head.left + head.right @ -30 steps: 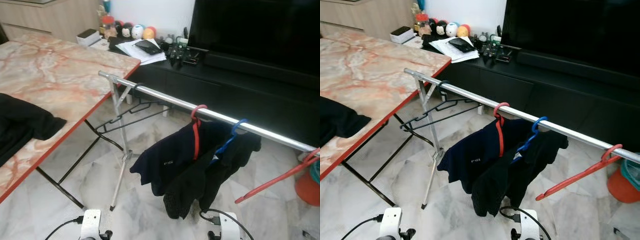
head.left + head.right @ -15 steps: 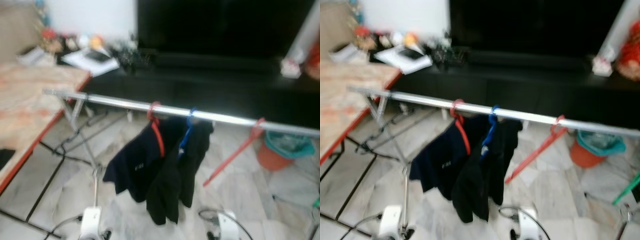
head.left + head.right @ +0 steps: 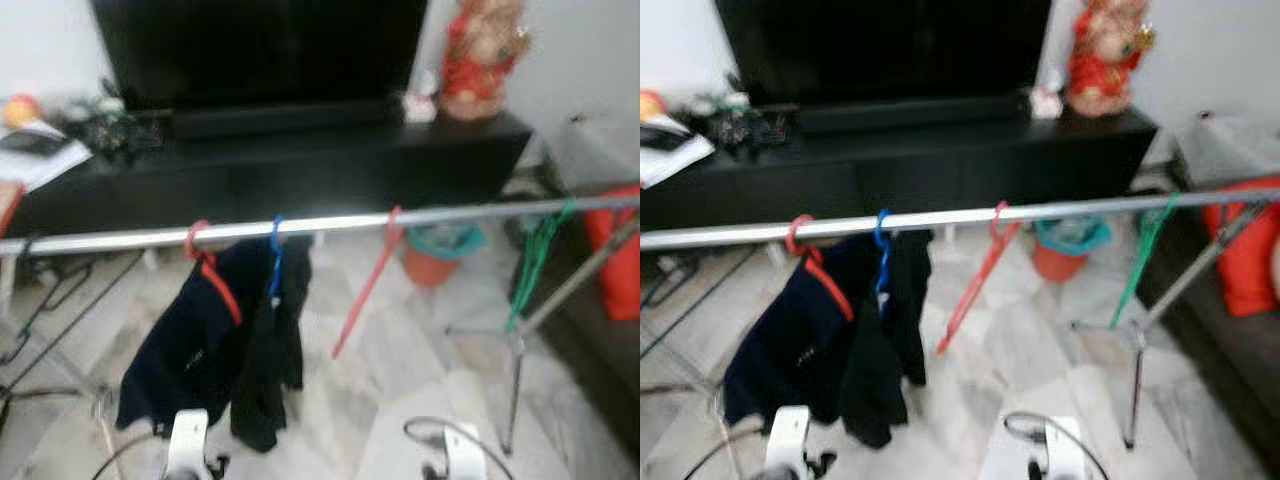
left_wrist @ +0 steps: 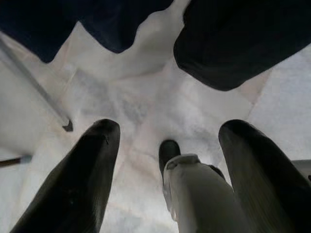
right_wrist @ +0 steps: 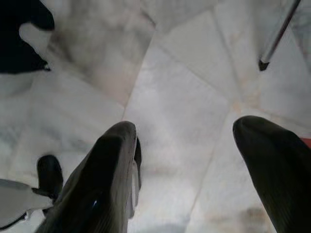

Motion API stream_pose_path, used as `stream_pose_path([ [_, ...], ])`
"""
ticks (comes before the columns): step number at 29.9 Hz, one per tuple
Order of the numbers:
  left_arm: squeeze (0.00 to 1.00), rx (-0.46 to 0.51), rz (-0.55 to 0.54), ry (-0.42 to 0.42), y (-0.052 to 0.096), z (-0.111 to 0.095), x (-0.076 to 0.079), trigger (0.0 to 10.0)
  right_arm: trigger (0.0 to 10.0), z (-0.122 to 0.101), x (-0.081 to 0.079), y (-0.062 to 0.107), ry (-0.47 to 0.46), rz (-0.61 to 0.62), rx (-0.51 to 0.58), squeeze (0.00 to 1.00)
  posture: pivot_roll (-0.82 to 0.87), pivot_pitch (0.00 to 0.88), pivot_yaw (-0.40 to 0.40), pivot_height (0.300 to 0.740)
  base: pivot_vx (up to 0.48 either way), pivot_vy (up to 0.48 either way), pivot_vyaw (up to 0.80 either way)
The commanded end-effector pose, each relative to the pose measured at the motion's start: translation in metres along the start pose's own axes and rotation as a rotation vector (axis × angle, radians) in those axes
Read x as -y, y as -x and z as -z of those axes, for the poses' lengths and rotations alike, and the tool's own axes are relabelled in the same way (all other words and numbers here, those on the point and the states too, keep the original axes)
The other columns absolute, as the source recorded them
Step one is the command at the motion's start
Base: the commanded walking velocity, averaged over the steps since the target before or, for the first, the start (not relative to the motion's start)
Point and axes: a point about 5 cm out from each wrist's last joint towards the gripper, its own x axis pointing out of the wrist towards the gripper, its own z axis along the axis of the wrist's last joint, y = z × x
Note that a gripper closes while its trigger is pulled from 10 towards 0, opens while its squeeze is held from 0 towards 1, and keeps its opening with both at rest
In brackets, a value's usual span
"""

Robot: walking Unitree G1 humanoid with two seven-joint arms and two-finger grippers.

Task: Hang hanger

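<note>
Five hangers on the rail: black; red, blue (both clothed), red, green. Marble floor below. Left tool and right tool hang wide, at 6 o'clock.

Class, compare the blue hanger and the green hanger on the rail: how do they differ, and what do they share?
The blue hanger carries a dark garment; the green hanger is bare. The blue hanger hangs among other hangers toward the rail's left part, next to a red hanger with clothing, while the green hanger hangs alone near the right end, by the stand's leg. Both hook over the same silver rail.
</note>
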Motion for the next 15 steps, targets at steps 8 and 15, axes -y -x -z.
stream_pose_path([
  [8,0.00,-0.006,0.033,-0.057,0.0005,0.0024,0.0001,10.0,10.0,0.0043,-0.0025,0.0005,-0.010,0.000,-0.012,0.00,0.01,0.000,-0.009,0.740,0.000,0.000,-0.06],
  [15,0.00,0.061,0.083,-0.159,0.0018,-0.0060,-0.0066,10.0,10.0,0.0048,-0.0018,0.0005,-0.020,0.015,-0.013,0.00,0.03,0.000,-0.008,0.740,0.000,0.000,0.00],
])
